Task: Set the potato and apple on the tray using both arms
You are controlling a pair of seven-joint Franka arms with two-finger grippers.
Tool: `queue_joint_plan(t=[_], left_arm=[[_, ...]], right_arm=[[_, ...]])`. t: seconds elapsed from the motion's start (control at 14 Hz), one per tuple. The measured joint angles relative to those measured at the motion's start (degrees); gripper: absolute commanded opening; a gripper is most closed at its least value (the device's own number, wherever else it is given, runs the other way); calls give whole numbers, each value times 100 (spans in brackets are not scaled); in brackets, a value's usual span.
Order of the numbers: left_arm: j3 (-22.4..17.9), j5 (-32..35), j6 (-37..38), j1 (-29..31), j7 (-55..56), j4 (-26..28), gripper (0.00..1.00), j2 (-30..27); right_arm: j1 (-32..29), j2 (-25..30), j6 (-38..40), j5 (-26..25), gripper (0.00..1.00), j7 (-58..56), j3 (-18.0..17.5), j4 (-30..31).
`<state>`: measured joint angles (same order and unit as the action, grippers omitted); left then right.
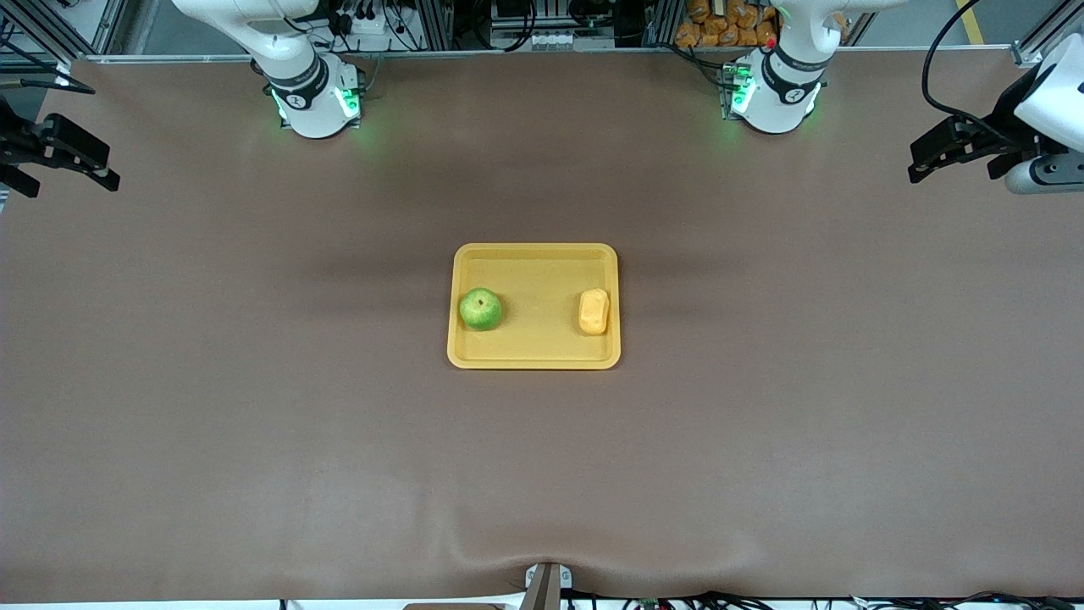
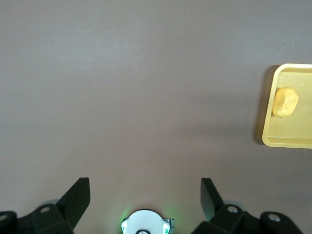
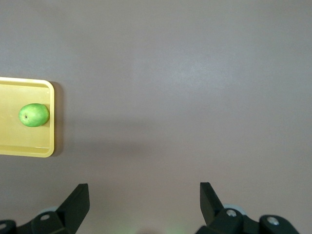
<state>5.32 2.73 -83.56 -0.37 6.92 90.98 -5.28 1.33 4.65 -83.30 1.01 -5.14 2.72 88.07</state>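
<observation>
The yellow tray [image 1: 535,347] lies in the middle of the table. The green apple [image 1: 480,308] sits in it toward the right arm's end, and the yellow-orange potato [image 1: 594,311] sits in it toward the left arm's end. My left gripper [image 1: 916,165] is open and empty, held high over the table's edge at the left arm's end. My right gripper [image 1: 108,168] is open and empty over the edge at the right arm's end. The left wrist view shows its gripper [image 2: 145,195], the potato [image 2: 285,102] and the tray [image 2: 292,139]. The right wrist view shows its gripper [image 3: 144,197], the apple [image 3: 34,115] and the tray [image 3: 24,141].
The brown mat [image 1: 254,381] covers the whole table. The right arm's green-lit base [image 1: 318,102] and the left arm's base [image 1: 775,97] stand along the table edge farthest from the front camera. A small metal clamp [image 1: 546,585] sits at the nearest edge.
</observation>
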Motion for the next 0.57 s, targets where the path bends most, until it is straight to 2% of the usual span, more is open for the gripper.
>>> queue_joint_plan(t=[0.57], left_arm=[[5, -124, 2, 0, -7, -2, 100, 0]], right_arm=[[0, 0, 17, -185, 100, 0, 2, 0]])
